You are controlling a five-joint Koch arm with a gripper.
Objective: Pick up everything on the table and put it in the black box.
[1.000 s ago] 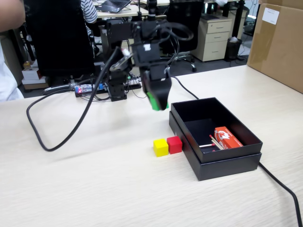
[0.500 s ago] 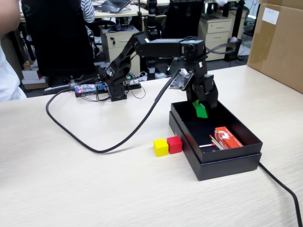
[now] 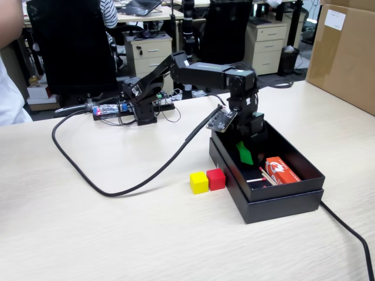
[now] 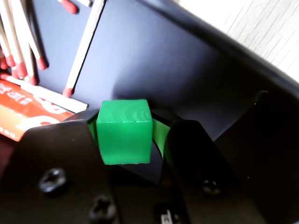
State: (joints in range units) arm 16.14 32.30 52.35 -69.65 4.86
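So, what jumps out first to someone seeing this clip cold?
The gripper reaching down into the black box, green cube between its jaws. Next, the yellow cube and red cube side by side on the table just outside the box, and loose matches inside it.

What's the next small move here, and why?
Probably open the end effector and release. It holds the green cube low inside the black box, above the bare floor beside the matches and packet. The yellow cube and red cube wait on the table.
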